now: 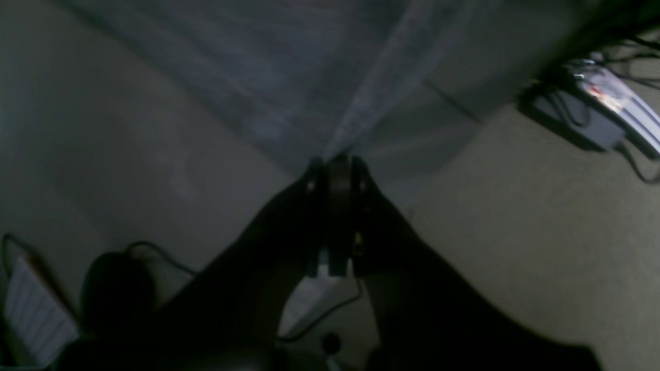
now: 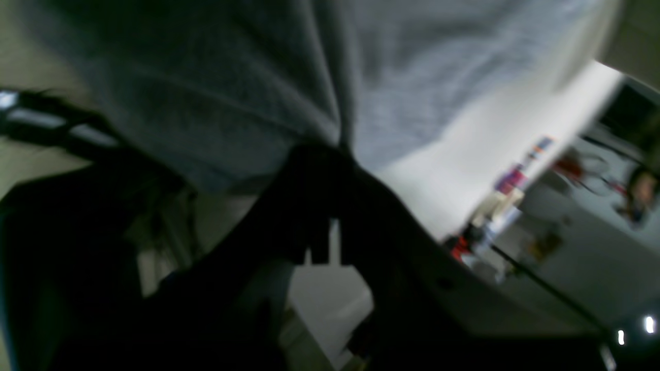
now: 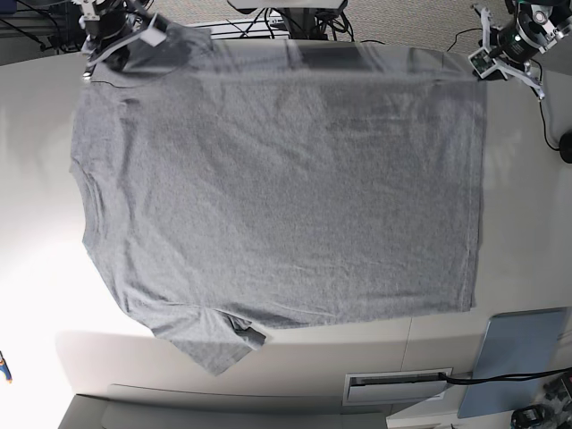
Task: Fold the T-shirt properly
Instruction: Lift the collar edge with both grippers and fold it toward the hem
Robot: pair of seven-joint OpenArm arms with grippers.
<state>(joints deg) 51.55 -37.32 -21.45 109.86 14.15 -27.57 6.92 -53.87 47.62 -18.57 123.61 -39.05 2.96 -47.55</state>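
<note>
Here the shirt [image 3: 277, 197] lies spread over most of the table [image 3: 36, 268], plain side up as far as the base view shows, with no lettering in sight. Its far edge is lifted off the surface and stretched between the two arms, which is why that strip looks blurred and a little see-through along the table's far edge.

At the far left corner, the right gripper [image 3: 125, 40] is clamped on the cloth near a sleeve and shoulder. In its wrist view, the right gripper [image 2: 337, 149] has dark fingers pinched together with grey fabric gathering into folds at the tips, so it holds a bunched corner, not a flat hem. The neck side runs down the table's left, and the other sleeve [image 3: 214, 344] lies crumpled at the near left, partly tucked on itself.

At the far right corner, the left gripper [image 3: 487, 63] is likewise closed on the hem corner. In its wrist view, the left gripper [image 1: 337, 165] shows the shirt [image 1: 289, 82] fanning away taut from the tips.

Holding both far corners high and apart probably keeps the edge straight, so that it can be carried toward the near side for a first fold. The rumpled near sleeve may spoil a neat result.
</note>
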